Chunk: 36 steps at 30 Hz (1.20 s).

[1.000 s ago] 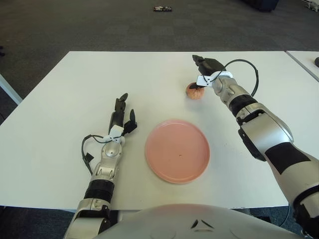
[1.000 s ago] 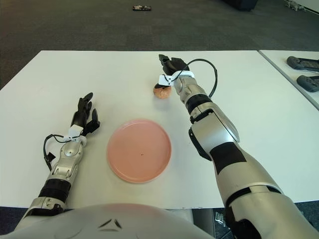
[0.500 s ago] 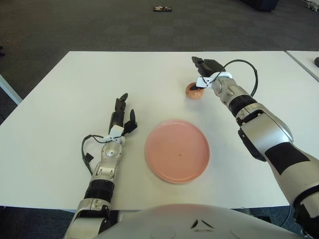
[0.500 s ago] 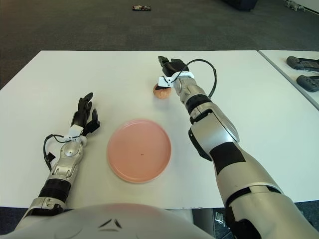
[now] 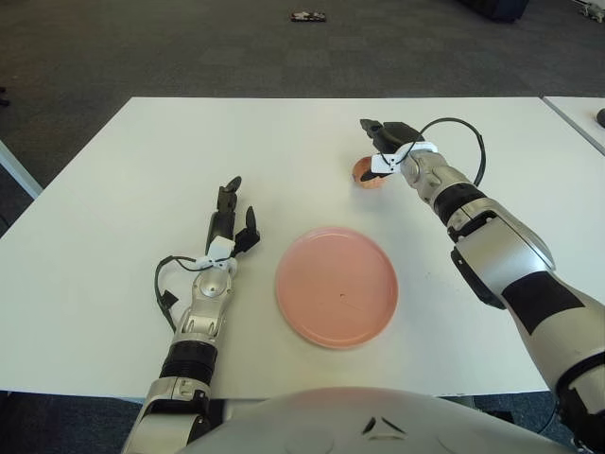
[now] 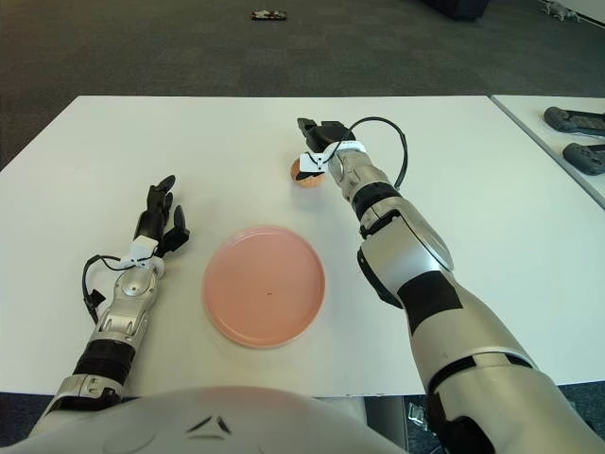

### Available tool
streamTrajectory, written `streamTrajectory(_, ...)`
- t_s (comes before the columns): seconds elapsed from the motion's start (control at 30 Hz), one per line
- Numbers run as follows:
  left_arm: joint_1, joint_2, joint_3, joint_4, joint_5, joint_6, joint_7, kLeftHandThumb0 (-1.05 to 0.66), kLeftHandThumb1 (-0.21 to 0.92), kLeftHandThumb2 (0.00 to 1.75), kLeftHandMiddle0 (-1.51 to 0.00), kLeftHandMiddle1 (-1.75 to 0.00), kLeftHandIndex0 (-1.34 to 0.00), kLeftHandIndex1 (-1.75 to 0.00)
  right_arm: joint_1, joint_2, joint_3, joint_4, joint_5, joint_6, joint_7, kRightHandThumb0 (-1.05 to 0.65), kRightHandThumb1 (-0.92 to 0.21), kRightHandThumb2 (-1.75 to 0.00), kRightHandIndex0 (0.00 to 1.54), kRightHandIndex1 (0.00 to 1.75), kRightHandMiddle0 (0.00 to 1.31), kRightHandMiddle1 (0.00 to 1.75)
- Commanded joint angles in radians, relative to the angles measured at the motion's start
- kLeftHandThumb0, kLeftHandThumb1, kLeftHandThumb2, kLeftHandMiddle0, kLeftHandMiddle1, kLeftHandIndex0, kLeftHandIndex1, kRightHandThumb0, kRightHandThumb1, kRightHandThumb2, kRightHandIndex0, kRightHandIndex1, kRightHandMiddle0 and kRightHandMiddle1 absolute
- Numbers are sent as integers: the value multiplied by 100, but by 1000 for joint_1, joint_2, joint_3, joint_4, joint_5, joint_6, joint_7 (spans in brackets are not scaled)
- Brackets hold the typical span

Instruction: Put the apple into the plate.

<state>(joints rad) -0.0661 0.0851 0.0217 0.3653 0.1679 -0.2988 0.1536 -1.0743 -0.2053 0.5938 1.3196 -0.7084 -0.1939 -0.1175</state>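
Note:
A small reddish apple point(image 5: 365, 174) lies on the white table point(image 5: 123, 170), beyond the pink plate point(image 5: 336, 285) which sits at the table's middle front. My right hand point(image 5: 380, 135) is over the apple's top and far side, fingers spread but not yet around it; part of the apple is hidden under the hand. The apple rests on the table. My left hand point(image 5: 231, 210) is held above the table left of the plate, fingers stretched out and empty.
A cable loops from my right wrist point(image 5: 463, 132). A second table edge point(image 6: 558, 118) with dark controllers point(image 6: 577, 121) stands at the far right. A small dark object point(image 5: 308, 16) lies on the carpet beyond the table.
My right hand has shifted slightly left and down, coming over the apple. The apple, plate and left hand have not moved.

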Motion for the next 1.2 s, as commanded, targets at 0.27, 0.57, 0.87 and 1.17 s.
streamTrajectory(0.27, 12, 0, 5, -16, -6, 10, 3, -86, 92, 95, -19, -5, 0, -50, 37, 19, 18, 26, -21, 8, 17, -105, -92, -9, 0, 0, 0, 0)
streamTrajectory(0.57, 12, 1, 4, -19, -2, 11, 6, -87, 92, 96, -20, -5, 0, -51, 43, 35, 22, 34, -21, 24, 25, -105, -92, -7, 0, 0, 0, 0)
streamTrajectory(0.87, 11, 3, 5, -12, 1, 6, 10, -87, 92, 97, -20, -5, 0, -52, 47, 58, 31, 41, -28, 46, 27, -105, -92, -5, 0, 0, 0, 0)
streamTrajectory(1.17, 10, 2, 4, -7, 5, -2, 18, -87, 92, 96, -20, -5, 0, -53, 53, 67, 29, 48, -28, 62, 21, -105, -92, -5, 0, 0, 0, 0)
